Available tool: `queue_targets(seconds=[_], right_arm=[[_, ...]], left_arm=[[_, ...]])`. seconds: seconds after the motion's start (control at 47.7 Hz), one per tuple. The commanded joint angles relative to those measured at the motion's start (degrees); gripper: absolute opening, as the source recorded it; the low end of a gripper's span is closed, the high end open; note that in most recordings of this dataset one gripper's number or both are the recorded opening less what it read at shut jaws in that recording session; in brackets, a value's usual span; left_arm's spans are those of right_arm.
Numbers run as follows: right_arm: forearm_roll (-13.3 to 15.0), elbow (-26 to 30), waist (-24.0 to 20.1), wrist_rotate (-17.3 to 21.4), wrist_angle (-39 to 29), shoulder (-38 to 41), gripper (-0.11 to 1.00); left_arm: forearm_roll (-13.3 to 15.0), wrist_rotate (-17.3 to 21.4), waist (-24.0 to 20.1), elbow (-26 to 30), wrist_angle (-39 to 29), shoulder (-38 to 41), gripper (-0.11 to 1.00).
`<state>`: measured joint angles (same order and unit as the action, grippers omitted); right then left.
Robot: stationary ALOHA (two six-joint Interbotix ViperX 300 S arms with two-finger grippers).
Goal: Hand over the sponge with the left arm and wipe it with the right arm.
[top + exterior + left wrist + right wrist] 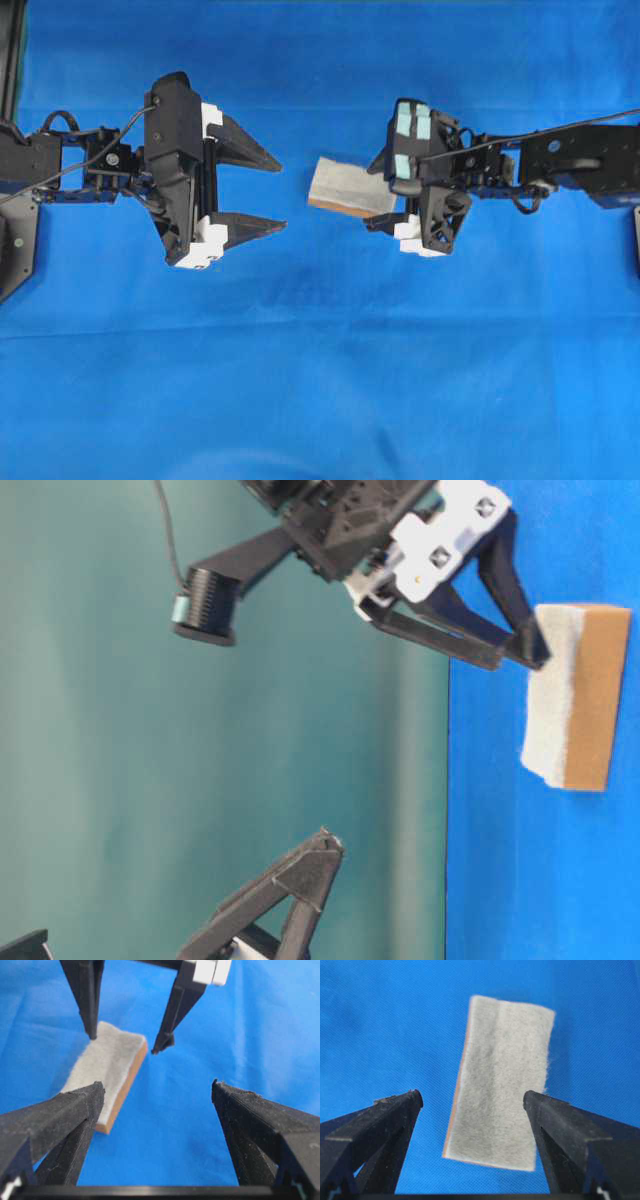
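Blue cloth covers the bench (320, 400) from edge to edge on my overhead feed, faintly creased, with a teal-green backdrop (200, 730) rising behind it in the table-level view.

On my screens the sponge (352, 187) lies flat on the cloth near the middle, pale grey-white face up, its thin orange-brown layer showing along one edge. It sits between the two arms and much closer to the right one.

My right arm (560, 165) reaches in from the right of the overhead view, teal patches on its gripper body. The right gripper (472, 1100) has its fingers (395, 1115) spread wide, one on each side of the sponge's near end in its own wrist camera. From table level one fingertip appears to meet the sponge's upper corner, though I cannot tell whether it truly touches. The sponge rests on the cloth rather than being pinched.

My left arm (60, 165) comes in from the left. The left gripper (278, 195) likewise holds its fingers (245, 145) spread apart, pointing toward the sponge with bare cloth between them. Through the left wrist camera I see the sponge lying ahead, the right gripper's fingers hanging above its far end.
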<state>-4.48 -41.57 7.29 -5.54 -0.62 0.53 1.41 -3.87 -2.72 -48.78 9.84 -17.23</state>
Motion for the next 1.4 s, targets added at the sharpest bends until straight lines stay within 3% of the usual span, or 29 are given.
queue_targets(seconds=[0.0,0.336,0.902,1.384], right_arm=[[0.18,1.14,-0.18,-0.09,-0.97,-3.43,0.74],[0.18,0.09,-0.18,-0.09,-3.16,-11.69,0.74],[0.00,0.00,-0.18,0.53,-3.52,-13.01,0.74],[-0.09,-7.73,-0.26,0.70,-8.09,-31.64,0.74]], left_arm=[[-0.09,0.09,0.09,0.88,0.26,-0.53,0.86],[-0.09,0.09,0.09,0.88,0.26,-0.44,0.86],[-0.09,-0.09,0.18,0.88,0.26,-0.97,0.85],[-0.09,0.09,0.18,-5.27,-1.76,-14.41,0.85]])
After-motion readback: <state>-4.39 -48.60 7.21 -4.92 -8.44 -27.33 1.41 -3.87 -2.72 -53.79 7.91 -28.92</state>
